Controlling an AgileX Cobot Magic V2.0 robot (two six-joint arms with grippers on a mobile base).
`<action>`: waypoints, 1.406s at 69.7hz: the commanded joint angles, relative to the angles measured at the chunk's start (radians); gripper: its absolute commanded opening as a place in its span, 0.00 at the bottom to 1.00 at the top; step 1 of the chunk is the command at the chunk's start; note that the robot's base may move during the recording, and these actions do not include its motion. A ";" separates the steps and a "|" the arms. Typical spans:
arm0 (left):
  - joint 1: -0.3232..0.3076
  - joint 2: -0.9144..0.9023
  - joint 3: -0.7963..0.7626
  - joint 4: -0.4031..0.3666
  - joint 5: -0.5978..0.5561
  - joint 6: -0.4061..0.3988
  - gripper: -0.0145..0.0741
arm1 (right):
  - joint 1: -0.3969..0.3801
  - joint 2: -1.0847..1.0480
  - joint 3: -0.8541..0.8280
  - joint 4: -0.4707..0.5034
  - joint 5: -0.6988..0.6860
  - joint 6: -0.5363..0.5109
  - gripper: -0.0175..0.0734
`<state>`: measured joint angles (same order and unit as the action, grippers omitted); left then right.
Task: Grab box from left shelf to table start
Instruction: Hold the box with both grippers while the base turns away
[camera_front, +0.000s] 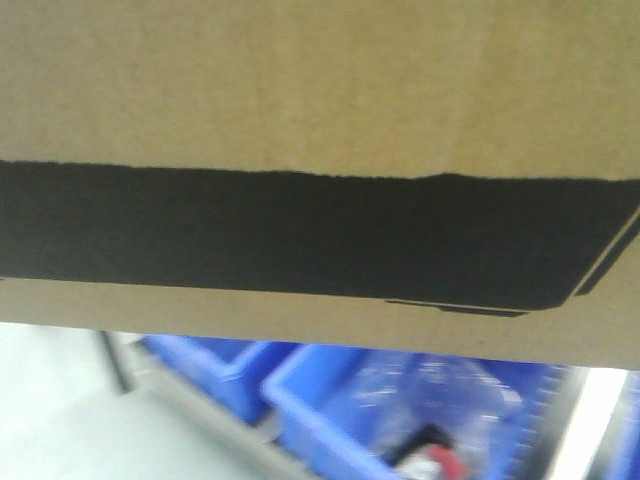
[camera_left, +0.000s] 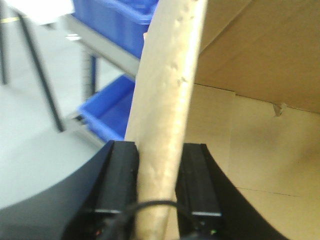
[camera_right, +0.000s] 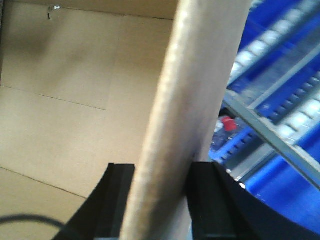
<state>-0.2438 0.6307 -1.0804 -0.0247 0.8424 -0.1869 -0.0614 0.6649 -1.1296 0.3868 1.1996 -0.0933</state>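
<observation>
the box (camera_front: 320, 100) fills the front view, its long axis running left to right, with the black panel (camera_front: 300, 235) facing the camera as a level band. the left gripper (camera_left: 159, 150) is clamped on 1 side wall and the right gripper (camera_right: 161, 170) on the opposite wall, each with 1 finger inside. below the box's bottom edge are blue bins (camera_front: 300, 390) on grey racking (camera_left: 107, 47) and a pale floor (camera_left: 30, 135).
</observation>
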 joint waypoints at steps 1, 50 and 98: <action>-0.019 -0.014 -0.036 -0.131 -0.091 0.110 0.06 | -0.009 0.010 -0.031 0.002 -0.165 -0.028 0.26; -0.019 -0.014 -0.036 -0.131 -0.091 0.110 0.06 | -0.009 0.010 -0.031 0.002 -0.165 -0.028 0.26; -0.019 -0.014 -0.036 -0.135 -0.091 0.110 0.06 | -0.009 0.010 -0.031 0.002 -0.165 -0.028 0.26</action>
<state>-0.2438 0.6307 -1.0804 -0.0254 0.8424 -0.1855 -0.0614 0.6649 -1.1296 0.3868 1.2014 -0.0933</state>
